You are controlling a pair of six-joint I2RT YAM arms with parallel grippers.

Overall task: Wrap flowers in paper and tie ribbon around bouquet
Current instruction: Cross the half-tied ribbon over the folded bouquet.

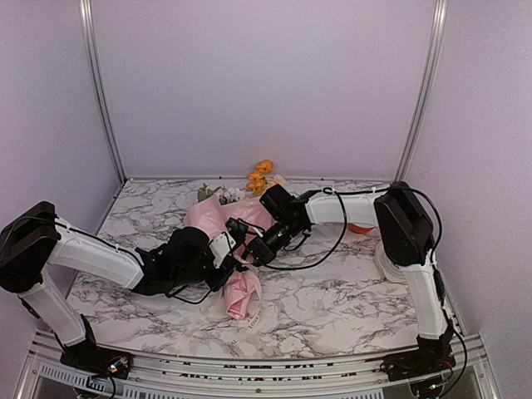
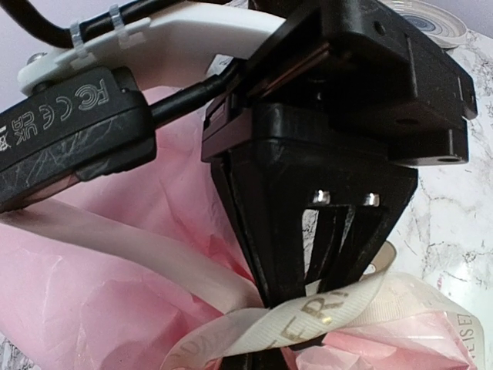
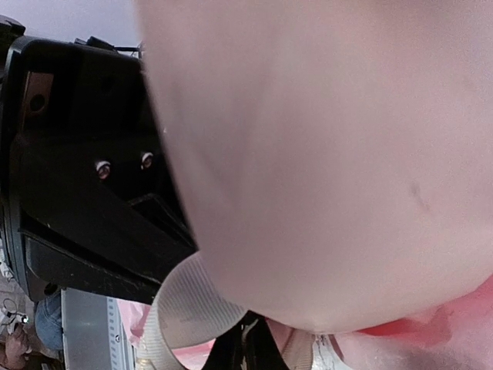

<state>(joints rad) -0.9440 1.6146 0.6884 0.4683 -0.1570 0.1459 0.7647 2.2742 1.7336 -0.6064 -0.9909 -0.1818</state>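
Note:
The bouquet [image 1: 218,218] lies across the middle of the marble table, a cone of pink paper [image 1: 241,295] with the flowers [image 1: 262,174] sticking out orange at its far end. My left gripper [image 1: 235,251] and right gripper [image 1: 253,246] meet tip to tip over its waist. The cream ribbon [image 2: 331,312] with gold lettering loops round the pink paper [image 2: 92,308] there. My right gripper [image 2: 308,297] points down with its fingers together at the ribbon. My left gripper [image 2: 258,361] is shut where the ribbon comes out. Blurred pink paper [image 3: 185,308] fills the right wrist view above my right gripper [image 3: 253,351].
The marble table [image 1: 349,291] is walled on three sides, with metal posts [image 1: 100,91] at the back corners. A white spool [image 2: 431,15] lies near the right arm's base. Something orange-red [image 1: 359,227] sits behind the right forearm. Black cables [image 1: 324,249] hang over the table.

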